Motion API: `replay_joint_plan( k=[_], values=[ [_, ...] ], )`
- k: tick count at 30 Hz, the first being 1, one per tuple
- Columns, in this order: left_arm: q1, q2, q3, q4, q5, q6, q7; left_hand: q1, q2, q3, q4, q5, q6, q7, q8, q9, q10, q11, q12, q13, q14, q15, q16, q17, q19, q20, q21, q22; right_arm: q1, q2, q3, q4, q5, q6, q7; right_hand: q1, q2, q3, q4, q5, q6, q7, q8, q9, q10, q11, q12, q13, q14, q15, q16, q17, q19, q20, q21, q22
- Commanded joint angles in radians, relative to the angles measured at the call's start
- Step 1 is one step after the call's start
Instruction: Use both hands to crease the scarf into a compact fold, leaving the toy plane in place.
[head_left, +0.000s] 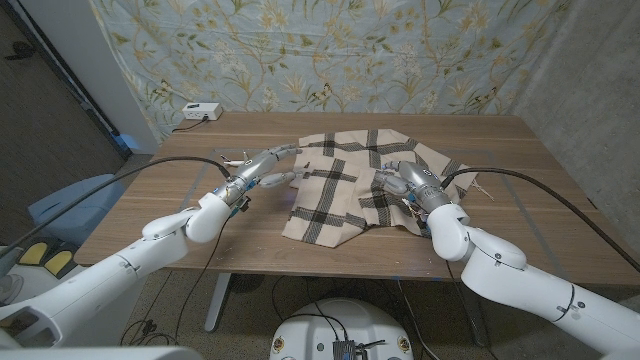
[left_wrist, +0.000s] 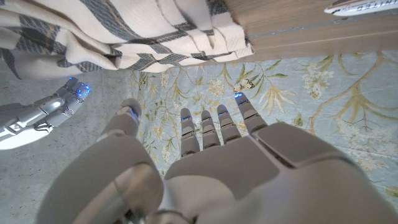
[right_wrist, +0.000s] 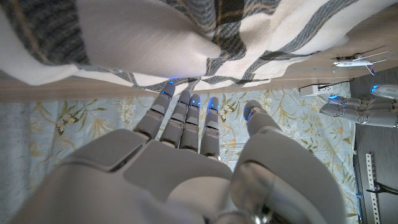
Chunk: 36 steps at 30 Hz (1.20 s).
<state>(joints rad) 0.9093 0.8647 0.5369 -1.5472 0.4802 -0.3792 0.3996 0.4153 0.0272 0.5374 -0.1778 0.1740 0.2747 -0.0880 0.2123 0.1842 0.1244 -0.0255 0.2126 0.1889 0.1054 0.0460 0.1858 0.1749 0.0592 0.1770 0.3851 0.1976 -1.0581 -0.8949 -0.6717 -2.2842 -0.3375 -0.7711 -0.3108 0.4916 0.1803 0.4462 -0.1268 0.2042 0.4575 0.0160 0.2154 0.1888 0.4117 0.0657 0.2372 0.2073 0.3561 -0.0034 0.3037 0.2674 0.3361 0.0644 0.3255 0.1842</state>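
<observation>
Makeshift lab corner, floral backdrop cloth (head_left: 330, 50), wooden table (head_left: 200, 190), trailing cables (head_left: 150, 172)

Rumpled plaid scarf (head_left: 355, 185), toy plane (head_left: 236, 157) nearby

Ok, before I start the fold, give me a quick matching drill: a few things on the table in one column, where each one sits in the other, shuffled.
Things:
1. scarf
2. toy plane
3. white box
4. right hand

Places:
a. far left corner of the table
b. middle of the table, between the two hands
c. at the scarf's right side
d. on bare wood left of the scarf, close to the left hand

Pairs: 1-b, 2-d, 3-a, 4-c
</observation>
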Motion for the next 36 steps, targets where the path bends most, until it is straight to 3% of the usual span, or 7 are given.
replay_joint_plan(
  k=[1,12,22,24,28,34,36],
  values=[
    [0.020,0.036,0.007,-0.032,0.133,0.002,0.078,0.031,-0.015,-0.001,-0.009,0.008,0.030,-0.008,0.017,0.003,0.008,-0.005,0.001,0.001,0.002,-0.009,0.003,0.002,0.009,-0.002,-0.003,0.001,-0.018,0.009,-0.104,-0.103,-0.165,-0.193,0.019,0.021,-0.005,0.008,-0.007,0.005,0.019,0.001,0.008,0.002,0.020,-0.001,0.006,0.003,0.020,-0.003,0.018,0.006,0.013,-0.001,0.007,0.002],
    [0.041,0.087,0.009,-0.084,0.191,0.014,0.059,0.082,-0.058,-0.012,-0.006,0.018,0.108,-0.036,0.040,0.006,0.008,-0.010,0.000,0.002,-0.010,-0.003,-0.001,0.003,0.010,-0.003,-0.011,-0.001,-0.009,0.014,-0.191,-0.148,-0.274,-0.348,0.059,0.029,-0.015,-0.008,-0.004,-0.004,0.086,0.011,0.020,0.005,0.093,0.014,0.026,0.010,0.096,-0.017,0.071,0.037,0.063,-0.003,0.023,0.005],
    [0.062,0.142,0.007,-0.151,0.264,0.048,0.020,0.116,-0.108,-0.031,-0.006,0.030,0.113,-0.046,0.038,0.008,-0.009,-0.006,-0.006,0.002,-0.027,0.007,-0.004,0.004,0.012,0.003,-0.016,-0.002,0.109,0.027,-0.406,-0.148,-0.456,-0.572,0.143,0.040,-0.046,-0.033,-0.018,-0.015,0.140,0.007,0.027,0.007,0.148,0.013,0.049,0.022,0.158,-0.033,0.117,0.068,0.119,0.002,0.045,0.008],
    [0.065,0.152,0.009,-0.164,0.287,0.054,0.017,0.135,-0.126,-0.039,-0.003,0.038,0.116,-0.073,0.036,0.009,-0.014,-0.008,-0.007,0.003,-0.032,0.012,-0.003,0.004,0.010,0.005,-0.020,-0.002,0.145,0.027,-0.457,-0.144,-0.490,-0.625,0.174,0.041,-0.063,-0.041,-0.024,-0.020,0.144,0.007,0.027,0.008,0.147,0.008,0.049,0.024,0.154,-0.032,0.118,0.070,0.122,0.006,0.046,0.008],
    [0.069,0.165,0.011,-0.182,0.318,0.062,0.013,0.148,-0.143,-0.048,0.000,0.045,0.115,-0.080,0.032,0.010,-0.021,-0.005,-0.009,0.003,-0.040,0.017,-0.004,0.004,0.008,0.005,-0.023,-0.002,0.108,0.062,-0.444,-0.104,-0.686,-0.625,0.338,0.038,-0.081,-0.053,-0.027,-0.026,0.145,0.002,0.024,0.008,0.143,0.005,0.047,0.026,0.148,-0.042,0.118,0.075,0.116,0.010,0.044,0.009],
    [0.071,0.176,0.020,-0.201,0.381,0.084,0.022,0.157,-0.165,-0.062,0.004,0.054,0.101,-0.075,0.022,0.011,-0.031,-0.001,-0.011,0.003,-0.054,0.025,-0.006,0.005,0.007,0.006,-0.027,-0.001,0.072,0.153,-0.434,0.015,-1.113,-0.625,0.694,0.027,-0.100,-0.073,-0.023,-0.029,0.164,-0.003,0.027,0.010,0.163,-0.002,0.058,0.032,0.176,-0.054,0.137,0.090,0.117,0.012,0.043,0.009],
    [0.067,0.176,0.023,-0.199,0.378,0.083,0.013,0.159,-0.170,-0.067,0.006,0.056,0.100,-0.073,0.020,0.012,-0.032,-0.002,-0.011,0.003,-0.054,0.025,-0.005,0.005,0.007,0.005,-0.028,-0.001,0.039,0.193,-0.394,0.060,-1.254,-0.588,0.814,0.023,-0.106,-0.079,-0.021,-0.029,0.165,-0.004,0.027,0.010,0.164,-0.003,0.059,0.033,0.179,-0.055,0.141,0.094,0.118,0.013,0.044,0.009]
  ],
)
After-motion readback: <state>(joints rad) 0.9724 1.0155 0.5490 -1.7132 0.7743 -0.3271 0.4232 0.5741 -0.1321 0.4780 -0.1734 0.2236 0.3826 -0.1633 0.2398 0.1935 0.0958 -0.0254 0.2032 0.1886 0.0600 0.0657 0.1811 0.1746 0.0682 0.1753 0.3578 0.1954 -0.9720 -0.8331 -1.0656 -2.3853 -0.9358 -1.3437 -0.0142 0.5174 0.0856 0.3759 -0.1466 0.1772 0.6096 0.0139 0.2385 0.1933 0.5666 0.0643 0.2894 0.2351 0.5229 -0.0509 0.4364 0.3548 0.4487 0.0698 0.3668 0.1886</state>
